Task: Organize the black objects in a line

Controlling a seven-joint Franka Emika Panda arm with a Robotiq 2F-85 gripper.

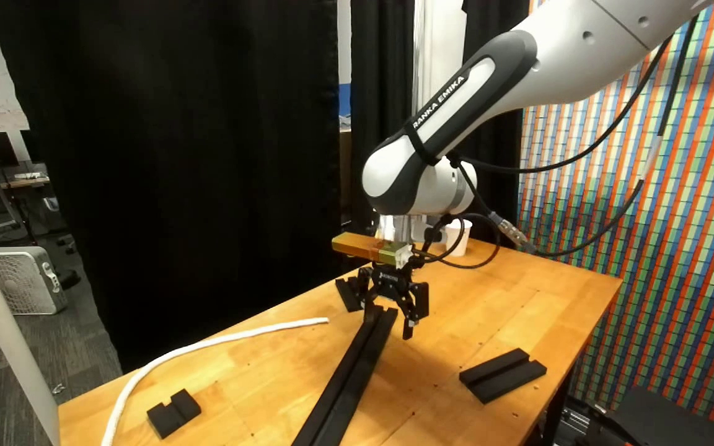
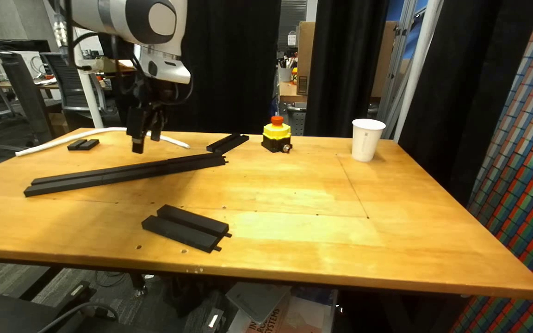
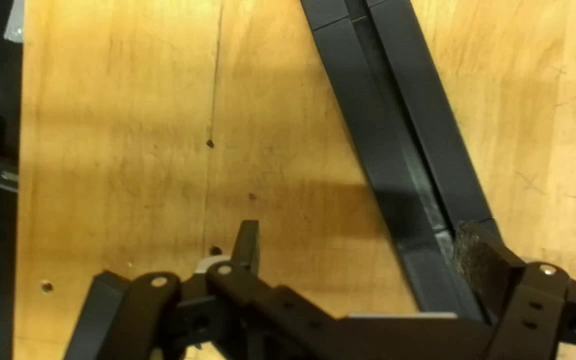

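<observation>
A robot gripper hovers above a wooden table, its jaws spread wide and gripping only air — in the wrist view, one finger overlaps a long grooved black track of pieces joined end to end, and the other shows against the wood. Around the track lie a grooved black block near the table's edge, a small black block near a white cord, and a flat black piece close to the track's end, near a red-and-yellow button box. A white paper cup stands upright near a corner — its contents cannot be seen.
</observation>
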